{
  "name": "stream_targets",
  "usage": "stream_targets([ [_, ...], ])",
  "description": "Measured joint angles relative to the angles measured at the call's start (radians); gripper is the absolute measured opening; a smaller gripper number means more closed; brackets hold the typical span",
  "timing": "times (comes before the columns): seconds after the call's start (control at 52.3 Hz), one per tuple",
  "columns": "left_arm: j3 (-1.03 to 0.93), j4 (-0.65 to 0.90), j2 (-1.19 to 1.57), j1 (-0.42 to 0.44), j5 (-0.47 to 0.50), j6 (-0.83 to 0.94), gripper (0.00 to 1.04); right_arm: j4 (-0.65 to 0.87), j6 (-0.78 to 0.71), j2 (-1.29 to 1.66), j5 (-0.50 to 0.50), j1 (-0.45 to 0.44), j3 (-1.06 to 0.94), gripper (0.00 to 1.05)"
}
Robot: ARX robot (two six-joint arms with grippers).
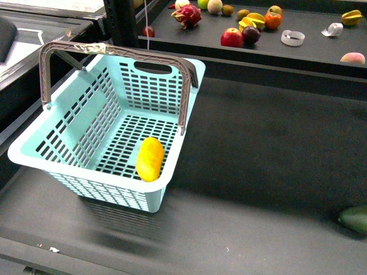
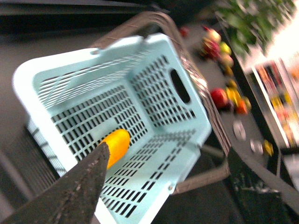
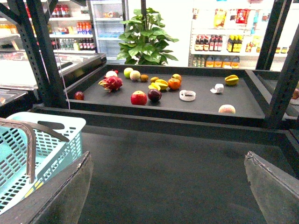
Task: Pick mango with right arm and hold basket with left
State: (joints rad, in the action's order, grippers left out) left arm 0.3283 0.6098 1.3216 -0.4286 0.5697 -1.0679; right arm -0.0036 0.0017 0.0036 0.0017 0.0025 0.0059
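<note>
Front view: mango [image 1: 150,158] lies inside the basket [image 1: 34,156]; my right pincer [image 3: 168,186] gapes wide, empty; left pincer [image 2: 154,186] likewise, above the basket.

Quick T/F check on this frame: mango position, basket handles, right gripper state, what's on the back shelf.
1. The mango lies inside the basket. True.
2. Both basket handles are folded down flat. False: they stand raised over the basket.
3. The right gripper is shut on the mango. False: it is open and empty, its fingers spread wide.
4. A red apple sits on the back shelf among other fruit. True.
5. The basket is tipped on its side. False: it sits upright, opening upward.
</note>
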Motion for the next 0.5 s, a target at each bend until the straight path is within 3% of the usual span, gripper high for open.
stream_targets([
  [0.057, -0.103, 0.258, -0.01, 0.043, -0.149, 0.334, 0.66, 0.0, 0.0, 0.0, 0.001, 0.0, 0.0, 0.96],
  [0.153, -0.177, 0.443, -0.079, 0.097, -0.245, 0.705, 0.49, 0.0, 0.0, 0.0, 0.0, 0.0, 0.0, 0.96],
  [0.248, -0.222, 0.411, -0.189, 0.152, -0.304, 0.934, 0.29, 0.0, 0.0, 0.0, -0.001, 0.0, 0.0, 0.96],
  [0.401, -0.268, 0.314, -0.32, 0.213, -0.364, 1.023, 0.02, 0.0, 0.0, 0.0, 0.0, 0.0, 0.0, 0.96],
  [0.497, -0.286, 0.242, -0.417, 0.25, -0.398, 1.043, 0.02, 0.0, 0.0, 0.0, 0.0, 0.0, 0.0, 0.96],
])
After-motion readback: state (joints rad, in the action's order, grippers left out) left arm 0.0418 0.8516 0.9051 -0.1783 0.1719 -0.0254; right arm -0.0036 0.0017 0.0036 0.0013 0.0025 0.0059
